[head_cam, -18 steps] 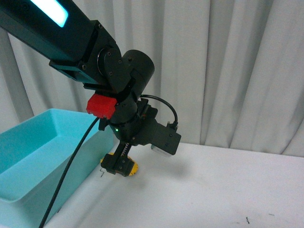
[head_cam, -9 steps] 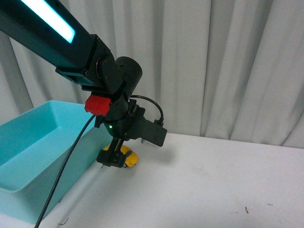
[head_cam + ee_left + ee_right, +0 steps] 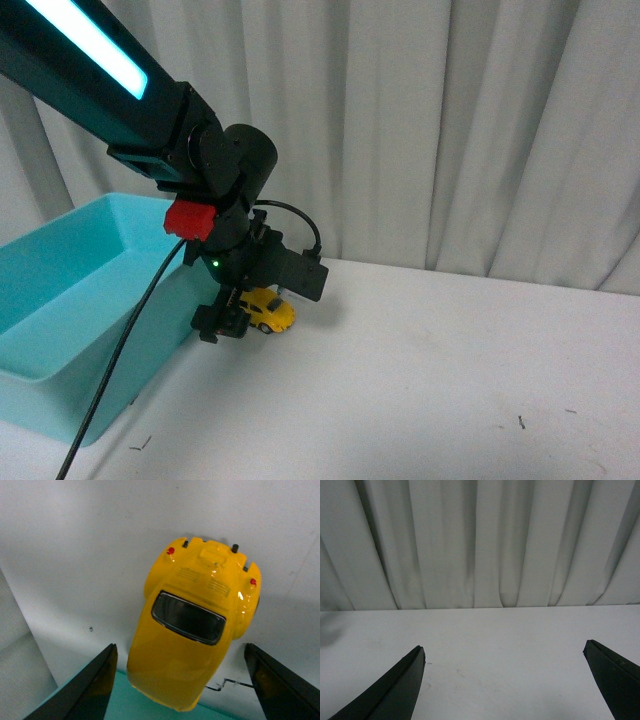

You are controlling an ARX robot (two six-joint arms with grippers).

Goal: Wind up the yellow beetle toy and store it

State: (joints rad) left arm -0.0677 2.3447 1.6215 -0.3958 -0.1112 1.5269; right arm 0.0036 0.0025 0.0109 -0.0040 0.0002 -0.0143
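Note:
The yellow beetle toy (image 3: 268,311) stands on the white table (image 3: 430,380) right beside the teal bin (image 3: 70,300). In the left wrist view the toy (image 3: 192,625) fills the middle, seen from above with its dark window and red lights. My left gripper (image 3: 222,327) hangs over the toy, open, with its fingers (image 3: 95,685) either side of the toy and not touching it. My right gripper (image 3: 502,680) is open and empty over bare table, facing the curtain; it is out of the front view.
The teal bin is open-topped and stands at the table's left edge. A white curtain (image 3: 450,130) hangs behind the table. The left arm's black cable (image 3: 120,360) hangs down in front of the bin.
The left arm has moved away from the camera and a little left, toward the bin. The toy now shows more fully beside the gripper rather than under it.

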